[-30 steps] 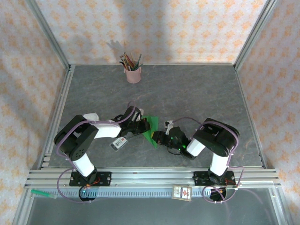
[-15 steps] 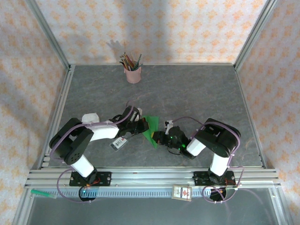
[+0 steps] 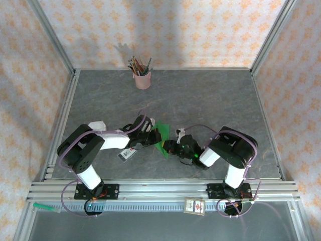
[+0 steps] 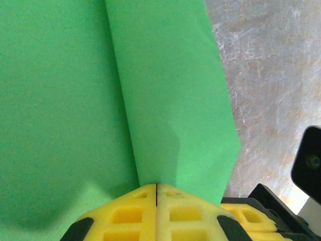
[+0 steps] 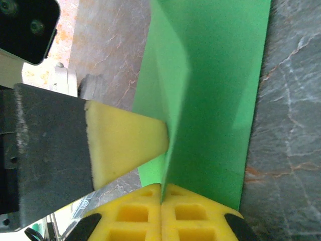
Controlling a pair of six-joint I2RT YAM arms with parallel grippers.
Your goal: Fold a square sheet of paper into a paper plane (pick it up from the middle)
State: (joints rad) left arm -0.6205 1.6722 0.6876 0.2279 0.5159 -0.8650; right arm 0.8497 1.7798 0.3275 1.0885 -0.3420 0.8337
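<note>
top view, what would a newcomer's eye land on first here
The bright green paper stands out at the middle of the grey table, pinched between the left hand and the right hand, both shut on it. At the far edge stands a pink cup of pencils.

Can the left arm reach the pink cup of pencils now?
Probably not yet: its left gripper is shut on the bright green paper sheet, which the right gripper also holds.
</note>
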